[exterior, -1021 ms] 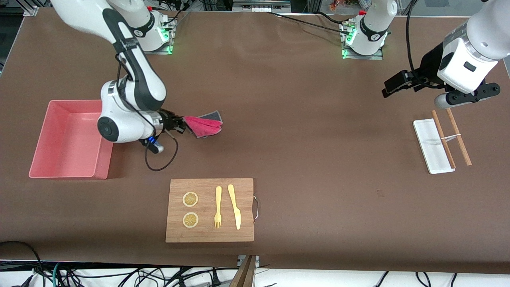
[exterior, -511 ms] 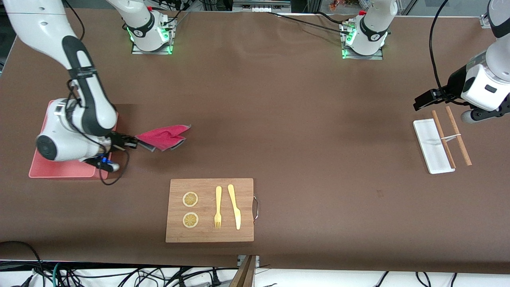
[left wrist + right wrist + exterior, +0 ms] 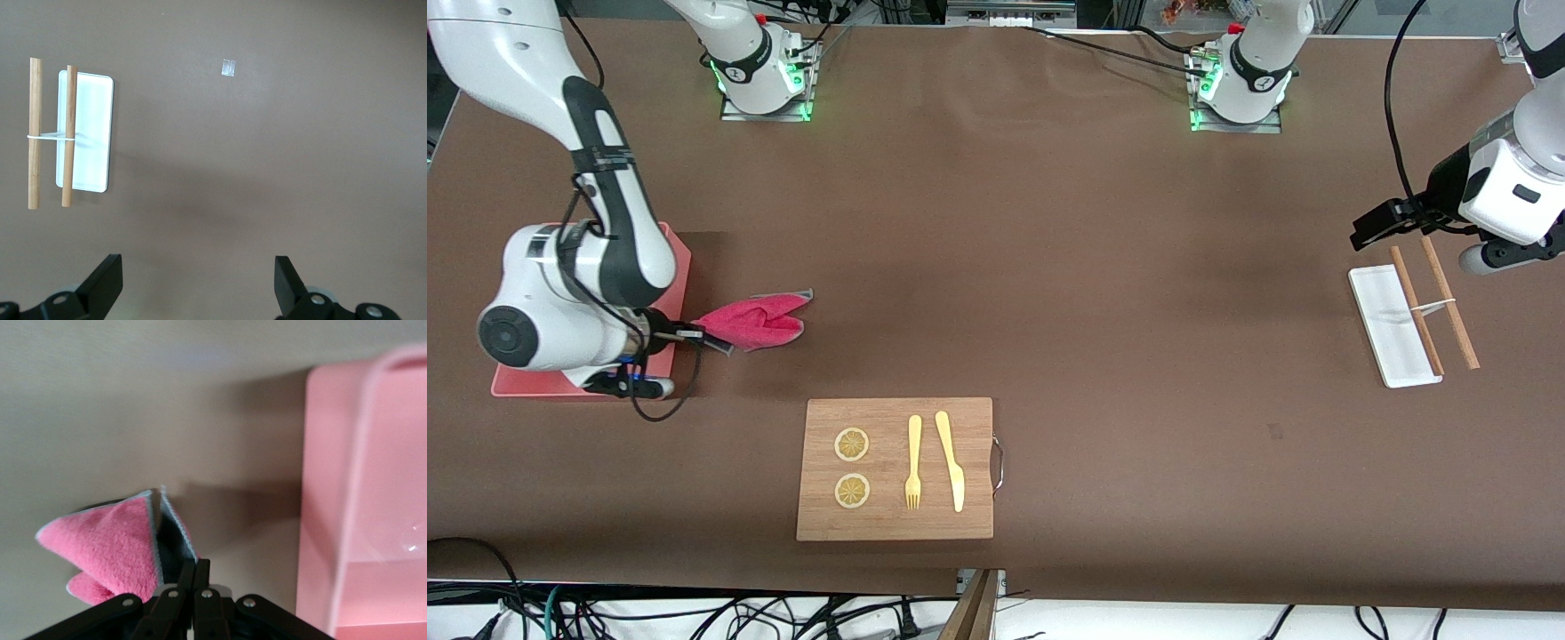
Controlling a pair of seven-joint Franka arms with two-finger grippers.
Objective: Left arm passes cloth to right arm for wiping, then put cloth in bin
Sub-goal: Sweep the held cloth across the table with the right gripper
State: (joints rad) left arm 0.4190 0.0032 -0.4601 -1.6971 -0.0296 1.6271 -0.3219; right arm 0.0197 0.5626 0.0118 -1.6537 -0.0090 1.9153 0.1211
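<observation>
My right gripper [image 3: 692, 335] is shut on a corner of the cloth [image 3: 753, 321], pink with a dark grey underside, held in the air just beside the pink bin [image 3: 669, 238] at the right arm's end of the table. The right wrist and forearm cover most of the bin. In the right wrist view the cloth [image 3: 113, 550] hangs from the closed fingers [image 3: 193, 577], with the bin's wall [image 3: 347, 507] beside it. My left gripper [image 3: 1383, 222] is open and empty, up over the table by the white tray; its fingertips [image 3: 110, 280] stand wide apart.
A wooden cutting board [image 3: 895, 468] with two lemon slices, a yellow fork and a knife lies near the front edge. A small white tray [image 3: 1387, 329] with a pair of wooden chopsticks [image 3: 1432, 307] lies at the left arm's end, also in the left wrist view [image 3: 90, 140].
My right arm has swung the cloth from mid-table toward the bin and now covers most of it. My left arm has drawn back toward its own end of the table.
</observation>
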